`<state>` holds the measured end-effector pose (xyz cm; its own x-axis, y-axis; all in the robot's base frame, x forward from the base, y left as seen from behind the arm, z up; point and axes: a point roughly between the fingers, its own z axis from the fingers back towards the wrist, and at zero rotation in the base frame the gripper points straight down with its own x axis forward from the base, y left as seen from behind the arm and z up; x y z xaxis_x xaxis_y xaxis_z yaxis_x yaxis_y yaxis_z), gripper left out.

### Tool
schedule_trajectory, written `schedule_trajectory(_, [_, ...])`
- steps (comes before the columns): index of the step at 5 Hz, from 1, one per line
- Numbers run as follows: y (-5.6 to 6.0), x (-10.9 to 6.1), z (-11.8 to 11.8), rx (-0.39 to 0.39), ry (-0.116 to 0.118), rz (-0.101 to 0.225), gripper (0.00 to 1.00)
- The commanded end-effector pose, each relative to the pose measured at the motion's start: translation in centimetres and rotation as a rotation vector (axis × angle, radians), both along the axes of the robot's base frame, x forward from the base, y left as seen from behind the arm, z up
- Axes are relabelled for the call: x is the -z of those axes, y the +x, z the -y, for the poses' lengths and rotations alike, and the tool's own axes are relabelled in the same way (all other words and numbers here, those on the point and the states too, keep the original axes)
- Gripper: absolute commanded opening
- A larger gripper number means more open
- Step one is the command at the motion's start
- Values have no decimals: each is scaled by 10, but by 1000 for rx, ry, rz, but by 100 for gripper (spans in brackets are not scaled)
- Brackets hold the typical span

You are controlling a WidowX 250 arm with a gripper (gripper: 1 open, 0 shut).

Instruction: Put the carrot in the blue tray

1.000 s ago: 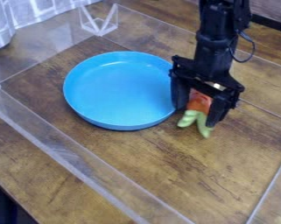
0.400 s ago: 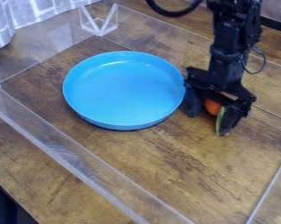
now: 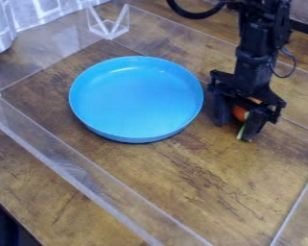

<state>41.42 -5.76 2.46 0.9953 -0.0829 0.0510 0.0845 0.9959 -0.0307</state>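
The round blue tray [image 3: 133, 96] lies left of centre on the wooden table, with nothing in it. Just off its right rim, my gripper [image 3: 246, 117] points straight down and reaches the table top. The carrot [image 3: 238, 112] shows as an orange patch between the two black fingers [image 3: 219, 104]. Its green leaves [image 3: 249, 131] stick out toward the front below the right finger. The jaws have closed in, one on each side of the carrot, and they look to be gripping it. Most of the carrot is hidden by the fingers.
A clear plastic wall [image 3: 80, 159] runs along the table's left and front sides. A clear stand [image 3: 111, 19] sits at the back left. Bare wood [image 3: 182, 183] lies in front of the tray and gripper.
My gripper has shifted right, away from the tray rim, and sunk lower. The carrot now sits further right, tucked deeper between the fingers, with less of its leaves showing.
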Motion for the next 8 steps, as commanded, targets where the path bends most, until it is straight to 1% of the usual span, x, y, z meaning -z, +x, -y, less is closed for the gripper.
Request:
schedule_trajectory(1, [8, -10, 4, 10, -9, 40, 0])
schedule_trajectory(4, [5, -18, 0, 10, -22, 59, 0])
schedule_trajectory(8, [4, -29, -2, 32, -2, 74, 0])
